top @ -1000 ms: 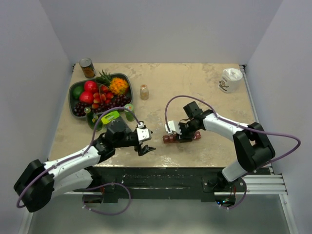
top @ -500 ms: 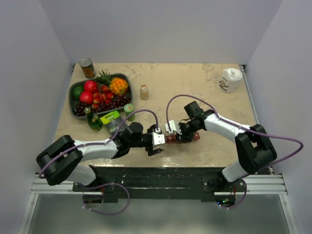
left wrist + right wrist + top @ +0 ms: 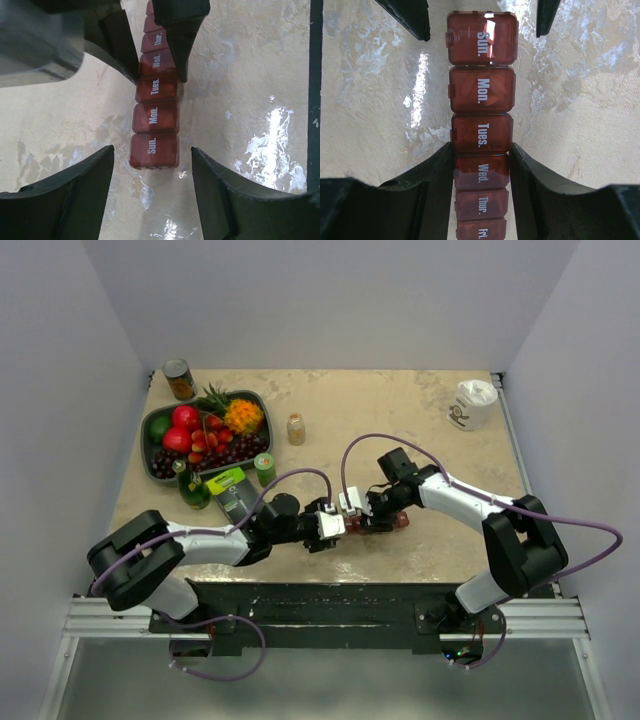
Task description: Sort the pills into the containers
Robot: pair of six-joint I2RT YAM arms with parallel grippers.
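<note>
Sliding in, the left gripper (image 3: 151, 151) now sits at the Sun end of the containers (image 3: 481, 65), fingers spread wide on each side; the right gripper (image 3: 481, 150) pinches the strip by Tues and Wed, likely to hold it steady on the table (image 3: 400, 410); lids shut.

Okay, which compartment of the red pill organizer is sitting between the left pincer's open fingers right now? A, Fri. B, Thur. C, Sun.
C: in the left wrist view the Sun. compartment, at the end of the pill organizer, lies between the spread fingers of the left pincer.
</note>
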